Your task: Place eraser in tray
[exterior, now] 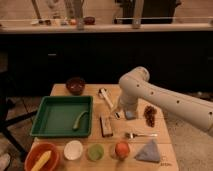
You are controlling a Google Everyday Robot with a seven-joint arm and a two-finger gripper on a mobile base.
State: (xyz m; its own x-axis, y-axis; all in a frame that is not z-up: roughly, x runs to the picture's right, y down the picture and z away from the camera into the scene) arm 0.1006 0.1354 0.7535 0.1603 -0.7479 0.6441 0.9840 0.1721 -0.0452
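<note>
The eraser [106,125], a small block with a tan top and dark sides, lies on the wooden table just right of the tray. The green tray [52,114] sits at the left of the table and holds a curved green vegetable [79,120]. My gripper [119,113] hangs from the white arm [150,92] over the middle of the table. It is a little above and to the right of the eraser, next to a blue-grey block [131,115]. It holds nothing that I can see.
A dark bowl [76,85] and a white utensil [105,96] lie at the back. A dark cluster [150,115] and a fork [140,135] are at the right. Along the front: orange bowl with banana [42,157], white cup [73,149], green cup [95,151], orange fruit [122,149], blue cloth [149,151].
</note>
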